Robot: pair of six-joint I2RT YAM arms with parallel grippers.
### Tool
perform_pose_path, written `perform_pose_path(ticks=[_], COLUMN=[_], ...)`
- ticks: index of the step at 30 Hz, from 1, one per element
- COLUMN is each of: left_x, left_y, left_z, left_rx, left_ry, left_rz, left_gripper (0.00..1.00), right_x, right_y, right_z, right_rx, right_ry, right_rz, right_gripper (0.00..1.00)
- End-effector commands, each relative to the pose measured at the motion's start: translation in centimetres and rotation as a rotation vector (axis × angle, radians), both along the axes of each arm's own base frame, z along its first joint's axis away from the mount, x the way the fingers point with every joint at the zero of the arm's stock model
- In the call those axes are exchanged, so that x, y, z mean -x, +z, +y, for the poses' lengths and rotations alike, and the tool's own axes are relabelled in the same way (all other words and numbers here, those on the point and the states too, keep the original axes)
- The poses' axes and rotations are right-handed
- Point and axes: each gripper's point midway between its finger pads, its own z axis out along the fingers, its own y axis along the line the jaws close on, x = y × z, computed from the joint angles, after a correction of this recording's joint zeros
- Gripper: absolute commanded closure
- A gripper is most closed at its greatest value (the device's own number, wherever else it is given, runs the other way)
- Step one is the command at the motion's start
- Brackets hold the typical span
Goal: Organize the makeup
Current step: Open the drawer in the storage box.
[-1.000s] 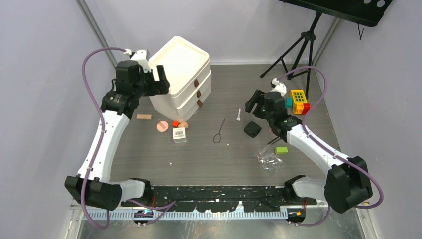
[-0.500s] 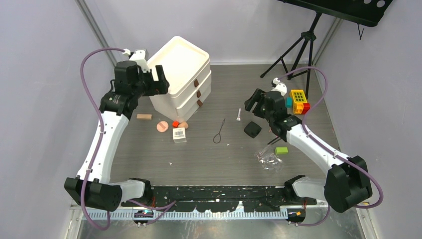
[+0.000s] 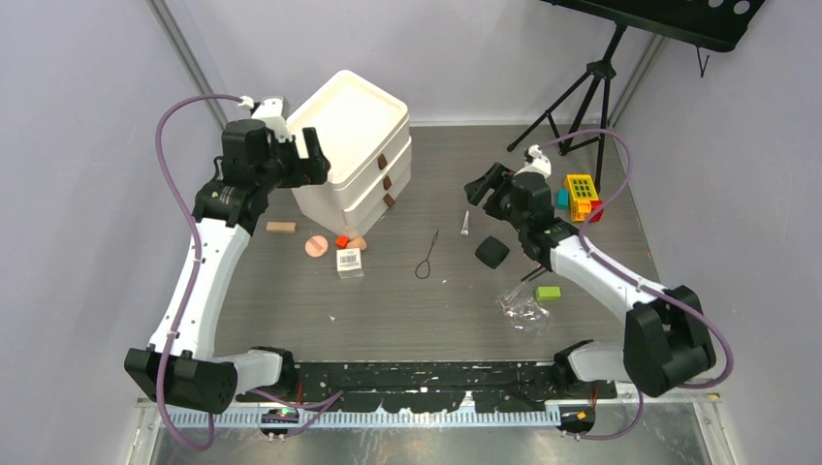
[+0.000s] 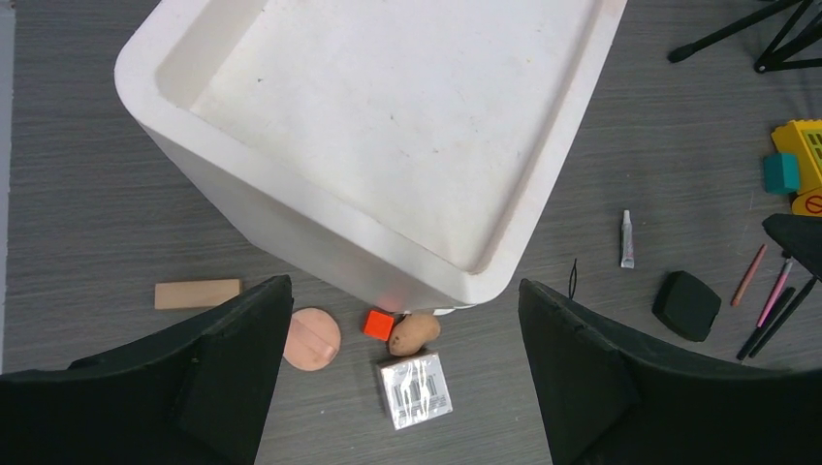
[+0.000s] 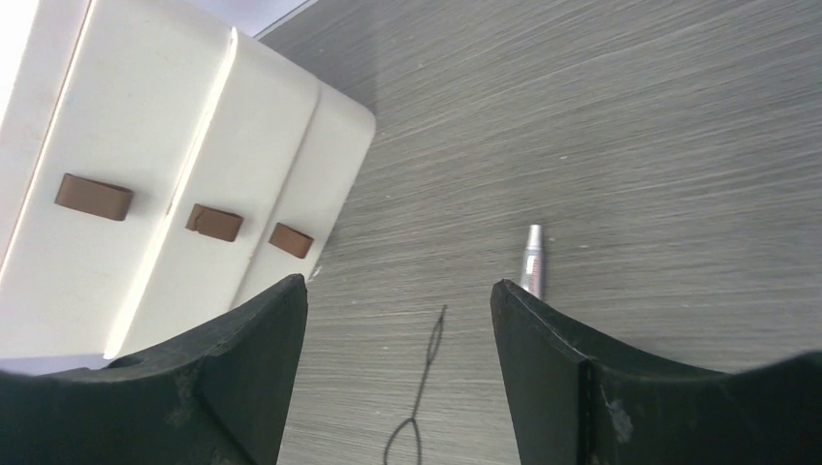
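The grey tabletop (image 3: 407, 300) carries everything. The white drawer stack (image 3: 354, 155), three tiers with brown pull tabs, stands toward its far left.

The left gripper (image 3: 302, 160) hangs high at the stack's left side. Its jaws are released and spread wide, with nothing between them. The right gripper (image 3: 482, 191) is well to the stack's right, above bare wood, and its jaws are also wide apart and holding nothing.

The toy blocks (image 3: 582, 197) sit farthest right of the stack. The black compact (image 3: 491, 252) lies right of the stack, on the near side of the right gripper, and the pencils (image 4: 766, 310) lie just beyond it.

By the stack's near corner are the clear barcoded box (image 3: 349, 261), the pink round puff (image 3: 316, 246) and a peach sponge (image 4: 414, 332). A tan wedge sponge (image 3: 281, 228) lies left of the puff, along the stack's near-left side. A green block (image 3: 549, 292) lies far right of the stack, past the compact.

The white tube (image 5: 531, 257) lies right of the stack, just beside one right finger. The small red cube (image 4: 379, 325) sits at the stack's near corner, just beside the peach sponge.
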Motion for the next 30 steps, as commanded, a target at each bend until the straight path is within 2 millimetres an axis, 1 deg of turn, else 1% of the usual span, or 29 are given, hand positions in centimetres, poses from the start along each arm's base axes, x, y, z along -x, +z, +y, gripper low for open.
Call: perform_pose_path(ticks=[1,6,8,11,14,16,17,19,22,24,30], left_x=[-0.1,0.0,-0.1,-0.1,-0.1,-0.1,-0.1,-0.1,-0.1,-0.1,-0.1], left_y=[1.9,1.8,1.7,1.7,1.6,1.6,1.5,1.6,1.5,1.4,1.3], left_z=[0.2,-0.5,-0.5,-0.5,-0.9,-1.2,-1.3,-1.3,-1.4,-1.6,-1.9], left_rx=[0.023,0.032,0.033,0.032,0.038,0.043,0.044,0.044,0.047,0.051,0.049], left_ry=[0.003,-0.035,-0.038,-0.042,-0.06,-0.076,-0.083,-0.088,-0.092,-0.1,-0.121], left_rz=[-0.073,-0.073,-0.072,-0.073,-0.07,-0.069,-0.068,-0.07,-0.066,-0.063,-0.057], left_gripper=[0.12,0.12,0.13,0.13,0.13,0.13,0.14,0.14,0.14,0.14,0.16], right_x=[-1.8,-3.2,-3.7,-5.2,-6.9,-7.7,-8.0,-8.2,-8.1,-7.6,-6.2], right_y=[2.5,3.0,4.1,4.3,3.9,3.3,2.6,2.2,1.4,0.8,0.1], right_z=[3.7,7.7,10.0,11.9,13.4,14.4,14.9,15.5,16.2,17.0,19.1], right_rx=[-0.143,-0.212,-0.285,-0.409,-0.515,-0.573,-0.601,-0.654,-0.68,-0.676,-0.706], right_ry=[0.097,0.158,0.212,0.219,0.219,0.233,0.239,0.254,0.265,0.284,0.352], right_rz=[-0.1,-0.148,-0.201,-0.223,-0.206,-0.197,-0.185,-0.187,-0.176,-0.163,-0.159], right_gripper=[0.27,0.29,0.3,0.33,0.36,0.37,0.38,0.39,0.4,0.4,0.4])
